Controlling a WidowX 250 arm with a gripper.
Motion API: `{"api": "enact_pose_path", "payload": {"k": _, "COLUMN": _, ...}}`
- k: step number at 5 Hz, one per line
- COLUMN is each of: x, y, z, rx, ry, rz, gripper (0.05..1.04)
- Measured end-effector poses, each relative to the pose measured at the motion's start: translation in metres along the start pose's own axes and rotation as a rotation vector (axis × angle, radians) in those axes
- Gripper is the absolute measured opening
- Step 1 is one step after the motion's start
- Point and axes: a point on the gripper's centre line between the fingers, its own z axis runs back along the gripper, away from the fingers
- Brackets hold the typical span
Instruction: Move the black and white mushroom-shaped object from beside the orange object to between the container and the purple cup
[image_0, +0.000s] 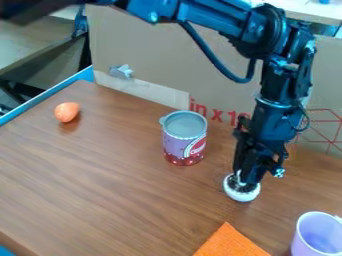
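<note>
The black gripper (246, 176) hangs straight down over the right part of the wooden table, low at a small round white object (242, 195). Its lower end covers the dark middle of that object, so the contact between them is hidden. Left of the gripper stands an upright can (182, 145) with a grey top and a purple and red side. An orange cloth (228, 243) lies in front of the white object, and a light purple cup (316, 235) stands at the lower right.
A small orange egg-shaped object (67, 112) rests near the table's left back edge. Behind the table (113, 185) stands a cardboard panel (150, 55) with red print and a pale strip along its base. Blue edging runs along the left side.
</note>
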Motion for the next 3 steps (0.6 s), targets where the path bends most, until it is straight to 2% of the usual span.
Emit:
{"api": "enact_pose_path", "payload": {"k": 1, "x": 0.001, "y": 0.000, "z": 0.000, "rx": 0.006, "ry": -0.014, "rz": -0.006, "gripper": 0.294}}
{"api": "enact_pose_path", "payload": {"k": 2, "x": 0.000, "y": -0.002, "z": 0.000, "rx": -0.010, "ry": -0.008, "rz": -0.002, "gripper": 0.581}}
{"api": "enact_pose_path", "payload": {"k": 3, "x": -0.002, "y": -0.003, "z": 0.014, "rx": 0.000, "ry": -0.030, "rz": 0.022, "gripper": 0.881}}
